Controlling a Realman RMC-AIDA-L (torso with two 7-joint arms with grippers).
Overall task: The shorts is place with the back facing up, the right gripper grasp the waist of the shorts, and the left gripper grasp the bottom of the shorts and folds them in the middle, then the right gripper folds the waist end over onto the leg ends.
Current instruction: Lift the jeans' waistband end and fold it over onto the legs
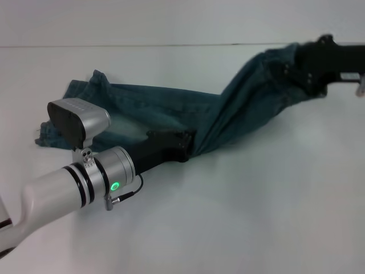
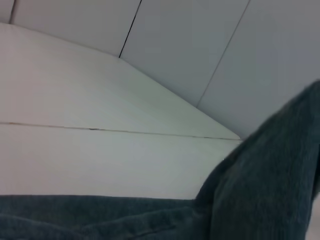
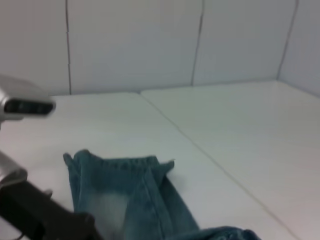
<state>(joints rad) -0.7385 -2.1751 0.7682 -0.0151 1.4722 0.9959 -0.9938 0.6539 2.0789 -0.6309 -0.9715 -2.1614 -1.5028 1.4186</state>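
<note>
Blue denim shorts stretch across the white table from the middle left up to the far right. My left gripper is shut on the near edge of the cloth at the table's middle, and the cloth bunches into a fold there. At the far right, my right gripper is shut on the other end and holds it raised off the table, so the fabric hangs in a twisted band between the two grippers. In the right wrist view the flat end of the shorts lies on the table. Denim fills the near part of the left wrist view.
The white table extends in front of and to the right of the shorts. A pale panelled wall stands behind it. My left arm's silver wrist and camera housing rise over the shorts' left end.
</note>
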